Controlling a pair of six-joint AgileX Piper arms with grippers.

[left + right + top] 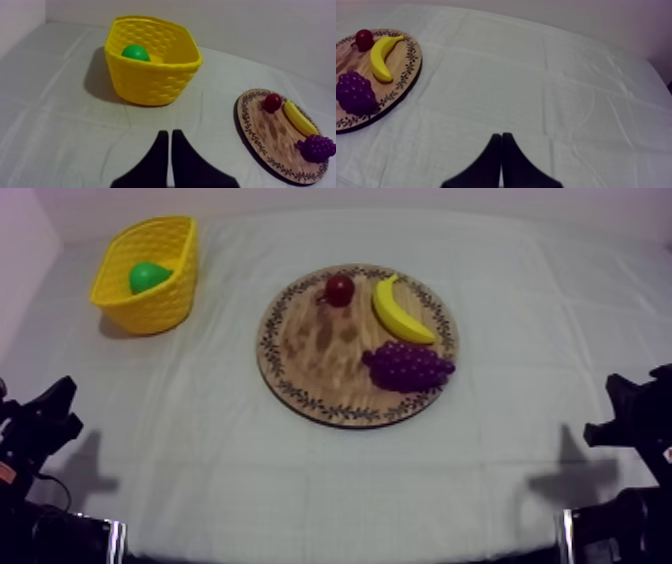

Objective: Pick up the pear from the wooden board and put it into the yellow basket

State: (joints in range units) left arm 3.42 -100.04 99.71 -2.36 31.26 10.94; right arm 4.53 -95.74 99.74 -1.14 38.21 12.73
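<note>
Green and smooth, the pear lies inside the yellow basket, which stands on the grey-white cloth at the far left of the table, well apart from the round wooden board. From above we see just its rounded top over the basket's woven wall; the rest is hidden behind that wall, so we cannot tell its full shape or how it lies. In the left wrist view the same glossy green dome sits behind the near rim of the basket. The board's rim carries a dark ring of small leaf-like marks, too fine for us to make out further. On the board sit a small red fruit at the far edge, a banana just beside it, and a bunch of grapes by the near right rim, close to the banana's lower tip. In the right wrist view the board is cut off, so part of it is out of sight. Our left gripper points toward the basket over the cloth, its two black fingers pressed together into a narrow wedge with nothing between them. Our right gripper is likewise closed on nothing, over bare cloth beside the board. In the top view both arms sit low at the table's sides as black shapes partly cut off
</note>
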